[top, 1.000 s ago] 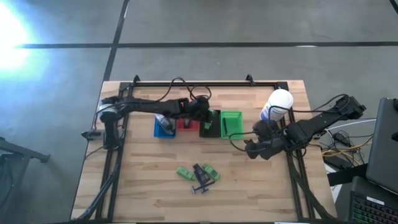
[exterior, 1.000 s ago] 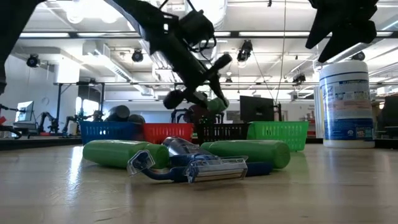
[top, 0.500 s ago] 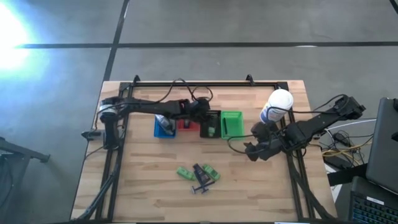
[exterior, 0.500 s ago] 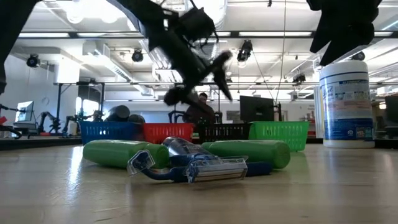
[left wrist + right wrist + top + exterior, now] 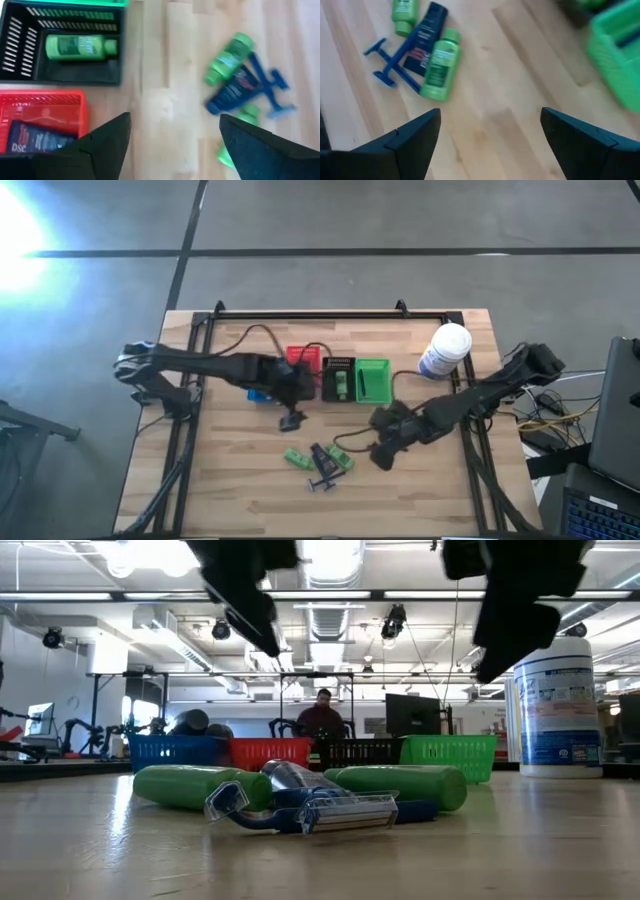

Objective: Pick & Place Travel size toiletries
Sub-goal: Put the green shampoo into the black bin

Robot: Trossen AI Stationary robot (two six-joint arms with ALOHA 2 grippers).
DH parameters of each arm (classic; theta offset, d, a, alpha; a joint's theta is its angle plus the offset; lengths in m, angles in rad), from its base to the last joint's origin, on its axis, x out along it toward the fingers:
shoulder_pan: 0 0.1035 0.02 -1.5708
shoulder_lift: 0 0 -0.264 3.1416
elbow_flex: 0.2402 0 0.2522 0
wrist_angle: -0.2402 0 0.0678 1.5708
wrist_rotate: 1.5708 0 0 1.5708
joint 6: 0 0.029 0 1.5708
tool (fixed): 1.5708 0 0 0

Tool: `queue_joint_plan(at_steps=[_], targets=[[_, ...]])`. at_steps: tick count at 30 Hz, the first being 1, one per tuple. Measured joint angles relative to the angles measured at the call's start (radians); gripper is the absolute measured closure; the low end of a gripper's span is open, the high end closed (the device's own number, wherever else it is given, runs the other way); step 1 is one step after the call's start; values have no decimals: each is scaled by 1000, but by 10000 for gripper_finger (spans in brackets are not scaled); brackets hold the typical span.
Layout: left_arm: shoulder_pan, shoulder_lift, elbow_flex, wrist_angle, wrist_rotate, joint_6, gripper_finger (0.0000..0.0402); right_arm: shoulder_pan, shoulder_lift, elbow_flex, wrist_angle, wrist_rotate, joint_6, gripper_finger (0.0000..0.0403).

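Observation:
The travel size toiletries lie in a small pile [image 5: 320,459] near the table's front: two green bottles [image 5: 440,65] [image 5: 402,12], a dark tube [image 5: 422,37] and blue razors [image 5: 395,65]. Another green bottle [image 5: 80,46] lies flat in the black basket [image 5: 338,378], and a dark packet [image 5: 30,135] lies in the red basket [image 5: 302,360]. My left gripper [image 5: 292,418] hangs open above bare table between the baskets and the pile. My right gripper [image 5: 380,455] hangs open just right of the pile. Neither holds anything.
A row of small baskets stands mid-table: blue [image 5: 260,393], mostly under my left arm, then red, black and green [image 5: 372,378]. A big white round container [image 5: 445,350] stands at the far right. Bare wood lies left and right of the pile.
My left gripper has opened above the black basket and let go of a green bottle, which now lies in that basket. It has then drawn back toward the near edge and a little left. My right gripper has moved left and toward the near edge, up to the pile.

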Motion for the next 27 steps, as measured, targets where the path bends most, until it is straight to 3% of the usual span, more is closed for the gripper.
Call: queue_joint_plan(at_steps=[11,22,27], targets=[[-56,-295,-253,14,-5,-116,96,14,367,257,37,-22,-1,48],[-66,-511,-391,18,-3,-128,97,-21,604,427,-76,-64,32,82],[-69,-579,-430,11,-3,-142,97,-48,628,463,-162,-90,26,130]])
